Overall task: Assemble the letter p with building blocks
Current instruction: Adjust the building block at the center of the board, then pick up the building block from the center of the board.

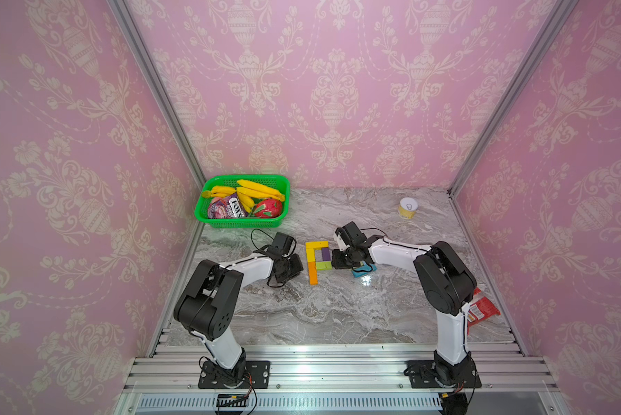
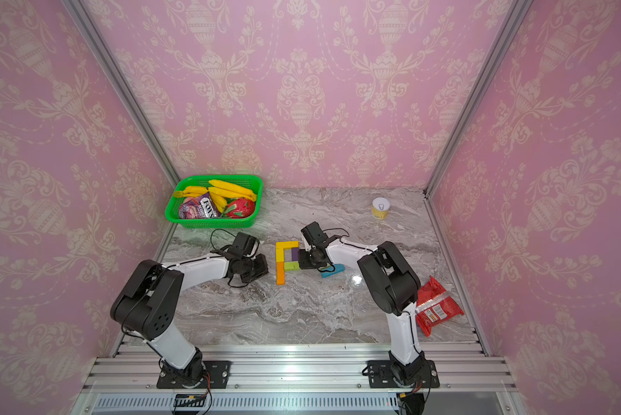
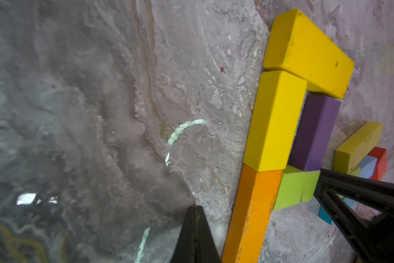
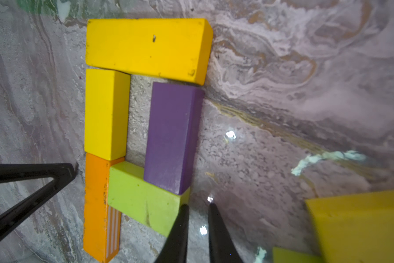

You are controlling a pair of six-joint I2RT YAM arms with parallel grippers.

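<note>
While both arms are folded low over the marble worktop (image 1: 337, 316), the letter is found at its middle, between the two tools. The left arm (image 1: 244, 267) is carried up from its base on the front rail, bent sharply at the elbow, and its white forearm is stretched almost level toward the centre; the right arm (image 1: 397, 251) is posed in mirror fashion. The left tool (image 3: 196, 227) is shut with nothing gripped, and its tip is set close beside the outer edge of the orange block (image 3: 253, 211). The right tool (image 4: 198, 206) is seen with its fingers only narrowly parted and bare worktop between them; nothing is held, and one fingertip (image 4: 184, 208) is placed at the end of the lime green block (image 4: 141, 200), touching or all but touching it. The stem is formed by the orange block and a short yellow block (image 4: 105, 113) laid end to end. A long yellow block (image 4: 146, 45) is laid across the top, the bowl's side is closed by a purple block (image 4: 173, 136), and its underside by the lime green block, which is set slightly askew. A heap of spare blocks, among them a teal block (image 1: 361, 272), is kept beside the letter on the right arm's side, partly hidden under that arm's wrist.
</note>
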